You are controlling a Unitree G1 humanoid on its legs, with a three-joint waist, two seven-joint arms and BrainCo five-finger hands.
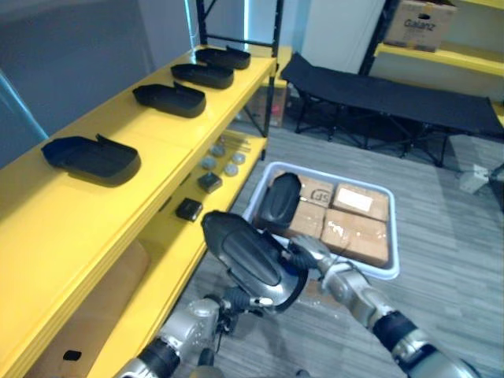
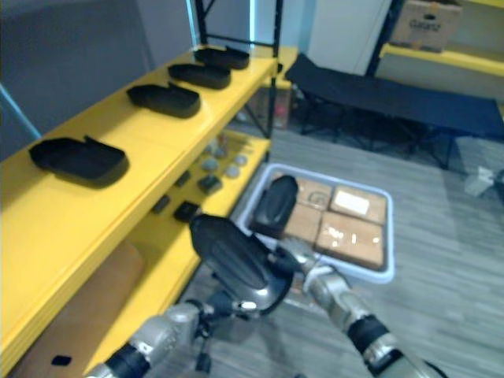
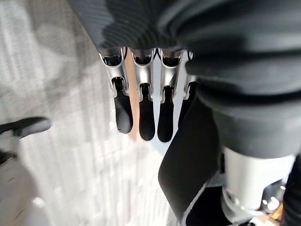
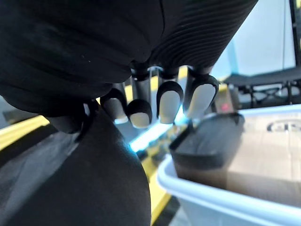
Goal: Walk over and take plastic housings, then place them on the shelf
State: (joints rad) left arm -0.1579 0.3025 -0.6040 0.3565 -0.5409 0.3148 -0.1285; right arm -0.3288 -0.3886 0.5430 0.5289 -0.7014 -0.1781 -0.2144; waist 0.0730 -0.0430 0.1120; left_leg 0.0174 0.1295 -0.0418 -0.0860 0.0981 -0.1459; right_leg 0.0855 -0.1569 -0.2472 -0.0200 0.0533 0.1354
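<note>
I carry a black plastic housing (image 1: 248,256) between both hands, low in front of me, beside the yellow shelf (image 1: 118,206). My left hand (image 1: 253,303) supports it from below with straight fingers (image 3: 141,113). My right hand (image 1: 315,253) grips its right edge, and its fingertips (image 4: 169,101) curl over the dark shell (image 4: 70,188). Several more housings (image 1: 90,157) lie in a row on the top shelf board. Another housing (image 1: 279,198) leans on the cardboard boxes (image 1: 354,232) inside the white bin (image 1: 390,272) on the floor.
The lower shelf board holds small black and grey parts (image 1: 209,183). Cardboard (image 1: 94,307) stands on it. A black folding cot (image 1: 394,98) stands beyond the bin, and a cardboard box (image 1: 421,24) sits on a far yellow rack. Grey floor lies right of the bin.
</note>
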